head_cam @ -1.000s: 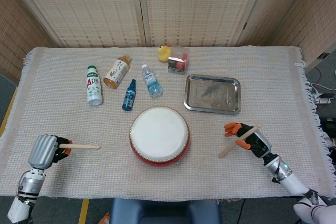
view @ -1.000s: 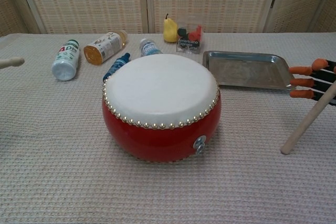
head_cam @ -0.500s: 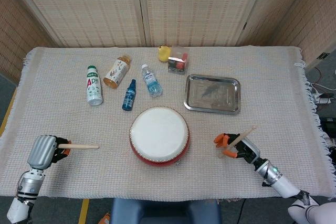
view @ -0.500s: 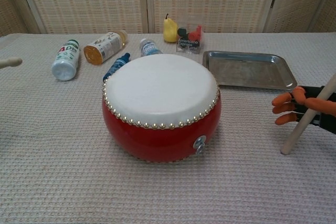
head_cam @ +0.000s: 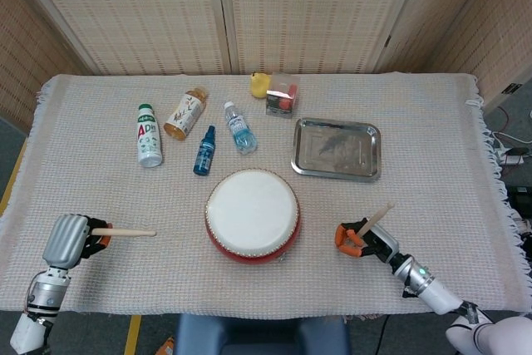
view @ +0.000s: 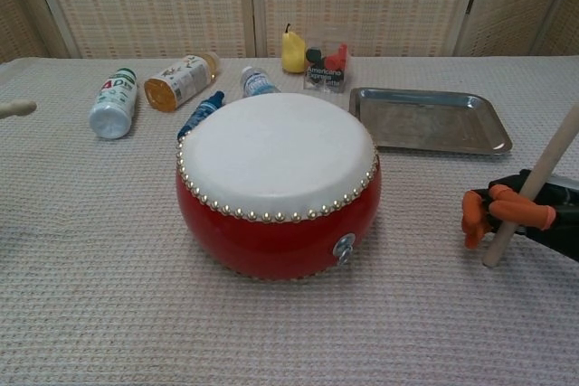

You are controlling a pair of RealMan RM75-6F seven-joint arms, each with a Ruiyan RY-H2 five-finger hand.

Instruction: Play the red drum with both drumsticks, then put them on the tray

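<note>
Now right hand (head_cam: pixel 363 240) grips a drumstick (head_cam: pixel 375 220) w/ fingers wrapped round it, stick angled up and away, butt near the cloth. Red drum (head_cam: pixel 252 214) sits just left of that hand, apart from it. Tray (head_cam: pixel 337 149) lies beyond it. Left hand (head_cam: pixel 71 239) clasps the other drumstick (head_cam: pixel 125 232), tip pointing toward the drum, well short of it.

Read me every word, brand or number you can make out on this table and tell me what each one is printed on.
"AD": white bottle with green cap, lying down; the rest of its print is too small.
"Americano Express": clear box beside the pear; smaller print is blurred.
Amber bottle, clear water bottle, blue bottle: labels unreadable.
</note>
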